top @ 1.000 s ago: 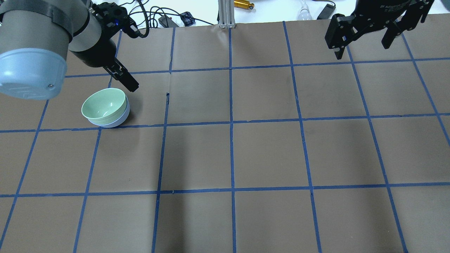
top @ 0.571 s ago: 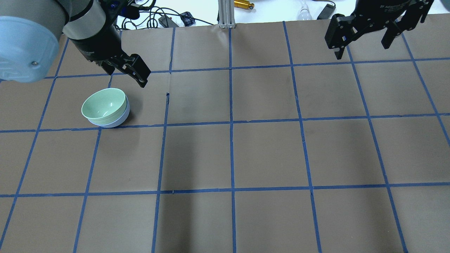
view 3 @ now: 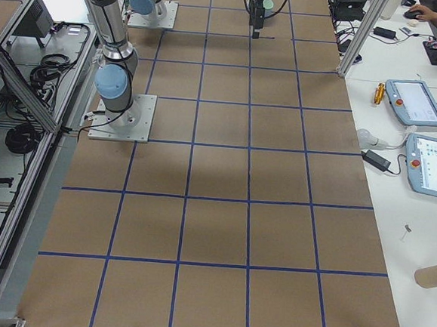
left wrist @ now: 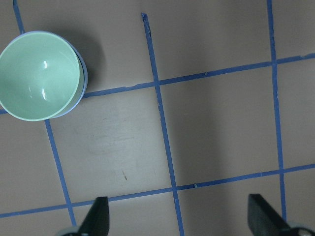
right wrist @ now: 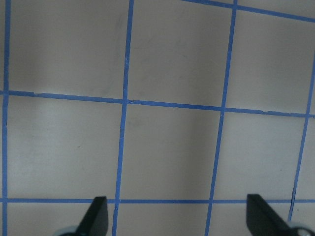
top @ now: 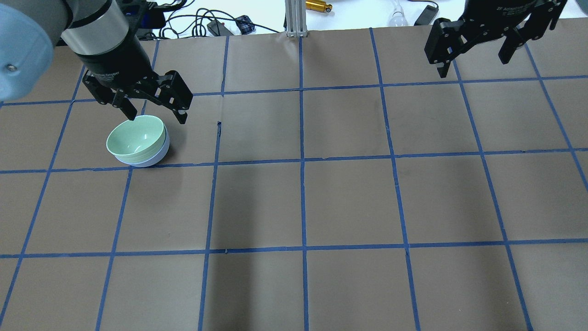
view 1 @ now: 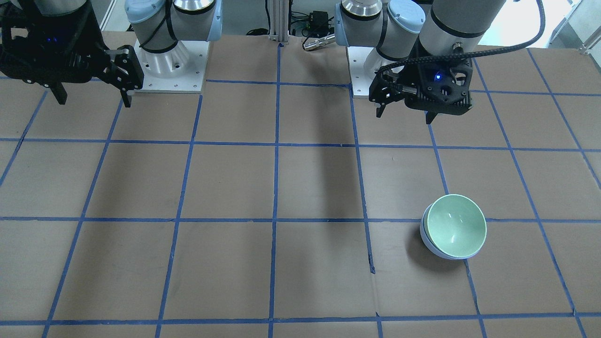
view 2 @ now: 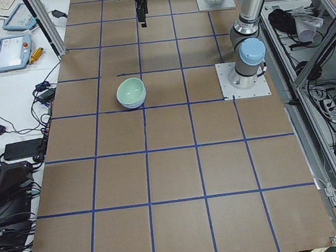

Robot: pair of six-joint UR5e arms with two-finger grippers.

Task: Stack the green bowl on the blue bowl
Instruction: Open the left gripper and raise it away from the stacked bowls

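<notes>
The green bowl sits nested inside the blue bowl on the brown table, at the left in the overhead view. The pair also shows in the front view, the green bowl inside the blue bowl, and in the left wrist view, the green bowl at the top left with the blue bowl's rim beside it. My left gripper is open and empty, raised above the table and apart from the bowls. My right gripper is open and empty, high at the far right.
An aluminium post, cables and a brass cylinder lie beyond the table's far edge. The two arm bases stand at the robot's side. Blue tape lines grid the brown table.
My left arm has swung and turned its wrist, so the open gripper now points down with both fingers showing near the bowls. The bowls and the right arm have not moved.
</notes>
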